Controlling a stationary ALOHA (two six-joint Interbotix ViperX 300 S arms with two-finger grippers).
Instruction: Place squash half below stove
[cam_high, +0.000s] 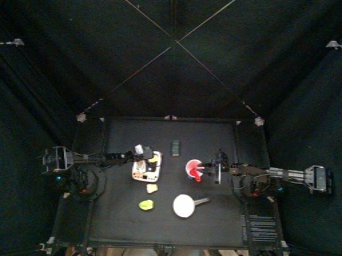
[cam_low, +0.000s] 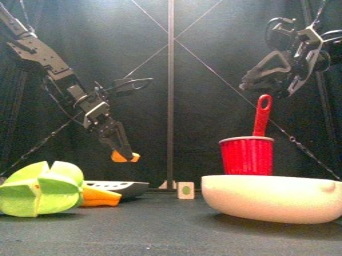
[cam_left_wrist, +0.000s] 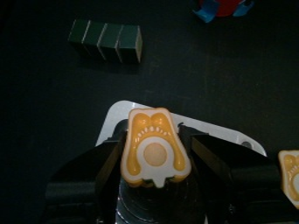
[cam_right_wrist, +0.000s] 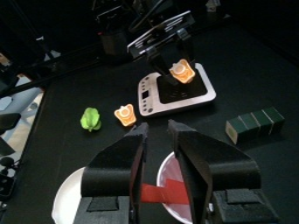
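The left gripper (cam_left_wrist: 152, 166) clamps the orange-rimmed, pale squash half (cam_left_wrist: 153, 149) between its fingers (cam_left_wrist: 96, 162) (above the white boxy stove (cam_left_wrist: 228, 140)).

A robot test pen is shown: a small black table (cam_high: 214, 215) is enclosed by black curtains (cam_high: 80, 60), and toy kitchen items, a stove (cam_right_wrist: 177, 89) among them, are laid out.

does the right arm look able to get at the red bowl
Probably yes: the right claw hangs open right above the red bowl, nothing between them. The left claw holds the squash half elsewhere.
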